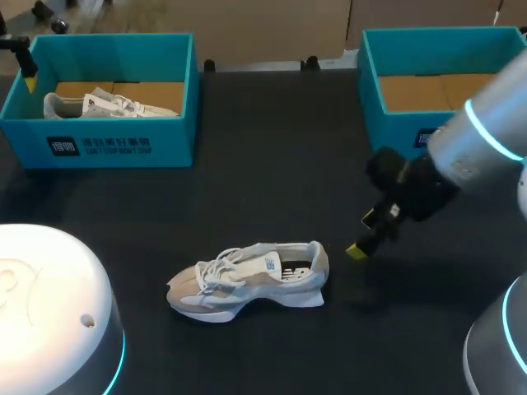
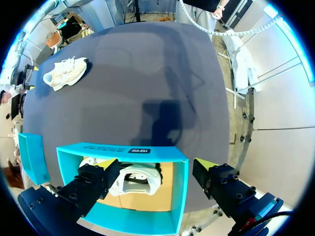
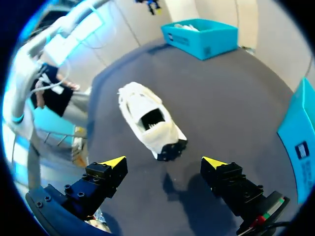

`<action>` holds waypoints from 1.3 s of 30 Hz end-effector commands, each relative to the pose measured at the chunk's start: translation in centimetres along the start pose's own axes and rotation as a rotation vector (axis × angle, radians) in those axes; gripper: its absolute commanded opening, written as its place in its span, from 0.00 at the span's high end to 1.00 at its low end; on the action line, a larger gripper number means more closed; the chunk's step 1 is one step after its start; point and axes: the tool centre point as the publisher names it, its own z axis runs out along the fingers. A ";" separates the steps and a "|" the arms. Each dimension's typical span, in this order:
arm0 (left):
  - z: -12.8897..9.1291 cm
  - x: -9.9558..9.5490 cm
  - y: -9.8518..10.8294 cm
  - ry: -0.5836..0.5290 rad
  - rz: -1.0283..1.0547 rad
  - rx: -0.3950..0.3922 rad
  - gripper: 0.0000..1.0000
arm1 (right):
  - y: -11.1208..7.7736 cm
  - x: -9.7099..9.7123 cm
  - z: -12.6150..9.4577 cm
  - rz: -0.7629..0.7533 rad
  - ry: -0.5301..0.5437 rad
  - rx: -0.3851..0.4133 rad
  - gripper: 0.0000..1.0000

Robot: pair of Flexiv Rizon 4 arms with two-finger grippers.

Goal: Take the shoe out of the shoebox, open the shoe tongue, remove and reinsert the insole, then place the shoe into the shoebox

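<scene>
**While nothing pins the shoe, a one-handed tug may drag it**

Because the shoe (image 1: 247, 278) stands free on its sole near the table's (image 1: 272, 181) front edge, about midway along it, any push is likely to slide it rather than open it. Its toe points toward my left and its heel toward the right gripper (image 1: 362, 235), which hovers just beside the heel, fingers spread, holding nothing and touching nothing. From the right wrist view the heel lies just ahead of those spread fingers.

The laces (image 1: 216, 267) look tied over the tongue, so a pull there could lift the whole shoe or tip it onto its side.

Help is well apart: the left gripper (image 1: 30, 82) hangs at the far left corner, fingers parted and empty, over the left shoebox (image 1: 107, 146), which already holds a second shoe (image 1: 107, 104).

The right shoebox (image 1: 395, 123), at the far right corner, looks empty. Returning the shoe to the wrong one would crowd it.
</scene>
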 end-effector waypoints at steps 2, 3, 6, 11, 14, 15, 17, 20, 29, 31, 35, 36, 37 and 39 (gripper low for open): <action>0.0 0.0 0.0 0.002 0.001 -0.001 0.00 | -1.1 -0.1 -0.1 -0.255 0.207 -0.504 0.00; 0.0 0.0 0.0 0.002 0.001 -0.001 0.00 | -1.1 -0.1 -0.1 -0.255 0.207 -0.504 0.00; 0.0 0.0 0.0 0.002 0.001 -0.001 0.00 | -1.9 -0.7 -0.3 -0.283 0.201 -0.539 0.00; 0.0 0.0 0.0 0.002 0.001 -0.001 0.00 | -5.8 -3.0 -0.6 -0.513 0.215 -0.732 0.00; 0.0 0.0 0.0 0.002 0.001 -0.001 0.00 | -7.6 -4.4 -0.3 -0.523 0.183 -0.764 0.00; 0.0 0.0 0.0 0.002 0.001 -0.001 0.00 | -8.1 -4.9 -0.3 -0.534 0.179 -0.802 0.00; 0.0 0.0 0.0 0.002 0.001 -0.001 0.00 | -8.4 -5.4 -0.3 -0.578 0.177 -0.833 0.00; 0.0 0.0 0.0 0.002 0.001 -0.001 0.00 | -8.6 -5.4 -0.3 -0.638 0.185 -0.866 0.00; 0.0 0.0 0.0 0.002 0.001 -0.001 0.00 | -8.6 -5.4 -0.3 -0.638 0.185 -0.866 0.00; 0.0 0.0 0.0 0.002 0.001 -0.001 0.00 | -8.6 -5.4 -0.3 -0.638 0.185 -0.866 0.00; 0.0 0.0 0.0 0.002 0.001 -0.001 0.00 | -7.6 -5.2 0.8 -0.519 0.105 -0.771 0.00; 0.0 0.0 0.0 0.002 0.001 -0.001 0.00 | -7.4 -5.1 1.1 -0.503 0.087 -0.737 0.00; 0.0 0.0 0.0 0.002 0.001 -0.001 0.00 | -7.3 -5.1 1.3 -0.489 0.079 -0.727 0.00; 0.0 0.0 0.0 0.002 0.001 -0.001 0.00 | -6.9 -4.9 1.6 -0.480 0.058 -0.699 0.00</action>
